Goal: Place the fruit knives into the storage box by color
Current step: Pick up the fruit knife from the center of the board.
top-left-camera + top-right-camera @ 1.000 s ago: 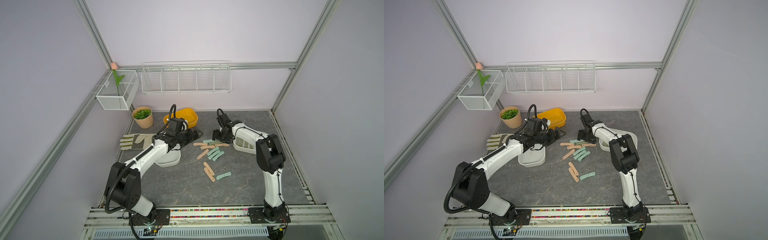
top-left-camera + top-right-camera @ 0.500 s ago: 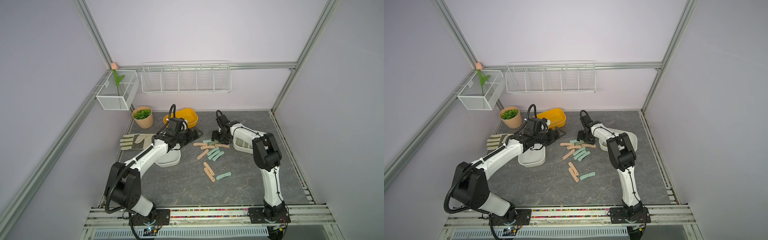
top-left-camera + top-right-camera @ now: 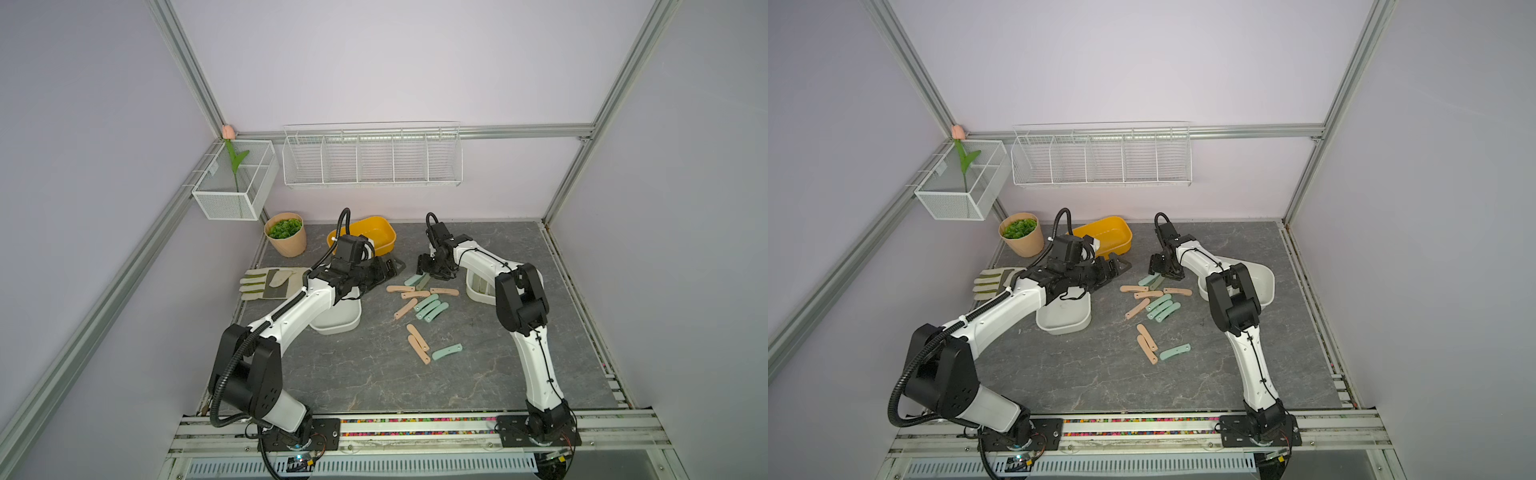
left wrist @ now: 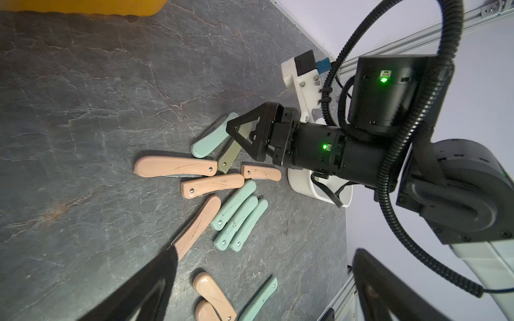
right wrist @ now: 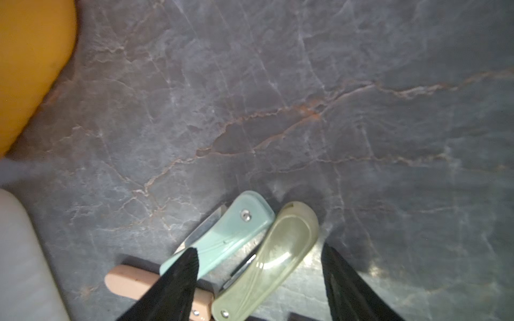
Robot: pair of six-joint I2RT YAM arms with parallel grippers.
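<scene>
Both arms same build: left arm (image 3: 291, 316) and right arm (image 3: 536, 357) have white shell links, bulky black joint housings and black square base plates (image 3: 512, 428) bolted to the near rail. Black ribbed conduit (image 4: 452, 27) loops off each wrist, and a thin black cable lines the right arm's white links. Right gripper (image 4: 232, 128) all black, hollow triangular fingers, green LEDs (image 4: 324, 146), white screwed bracket (image 4: 303, 80) with blue plug.

Soft, even light in both top views; the right wrist view is dim and blurred.
</scene>
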